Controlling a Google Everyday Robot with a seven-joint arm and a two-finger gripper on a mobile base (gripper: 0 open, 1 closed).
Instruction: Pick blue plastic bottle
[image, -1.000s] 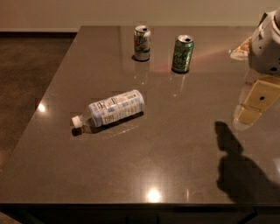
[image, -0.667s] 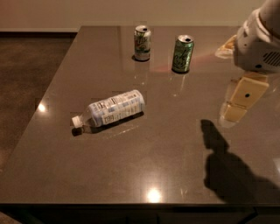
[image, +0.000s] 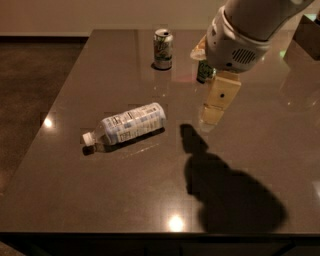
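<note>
The blue plastic bottle (image: 128, 126) lies on its side on the dark table (image: 100, 200), left of centre, with its white cap pointing left. My gripper (image: 216, 106) hangs from the white arm above the table, to the right of the bottle and apart from it. It holds nothing that I can see. Its shadow falls on the table below and to the right of the bottle.
A silver-white can (image: 162, 48) stands upright at the back of the table. A green can (image: 203, 71) stands to its right, mostly hidden behind my arm. The table's left edge drops to a dark floor (image: 30, 80).
My arm has moved left across the table, from its right edge toward the bottle, and now covers most of the green can. The bottle and cans have not moved.
</note>
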